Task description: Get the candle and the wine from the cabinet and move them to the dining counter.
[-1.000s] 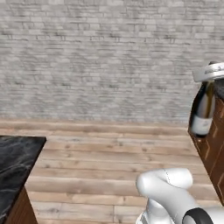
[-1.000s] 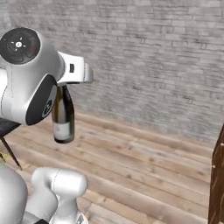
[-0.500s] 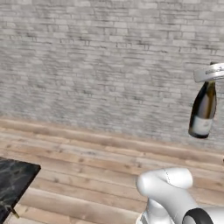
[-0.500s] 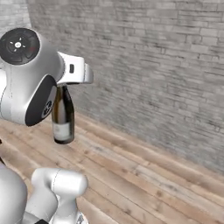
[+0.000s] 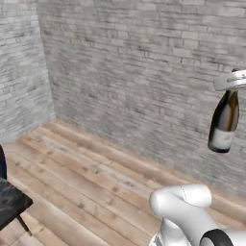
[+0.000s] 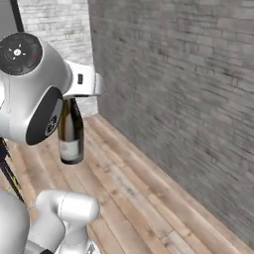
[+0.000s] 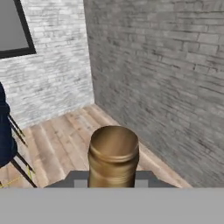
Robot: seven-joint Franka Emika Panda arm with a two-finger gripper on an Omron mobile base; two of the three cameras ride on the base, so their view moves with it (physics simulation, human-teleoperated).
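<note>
Plainly, the wine (image 5: 224, 122) label shows no legible writing.

floor (image 5: 86, 187): wood planks | on it: perhaps stool legs (image 7: 19, 168)

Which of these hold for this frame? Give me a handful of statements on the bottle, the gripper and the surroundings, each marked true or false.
1. The gripper is shut on the wine. True.
2. The wine hangs upright by its neck, clear of the floor. True.
3. The wine stands on a counter. False: it is held in the air.
4. The wall behind is tiled white. False: it is grey brick.
5. The wine's foil top is gold-tan. True.
</note>
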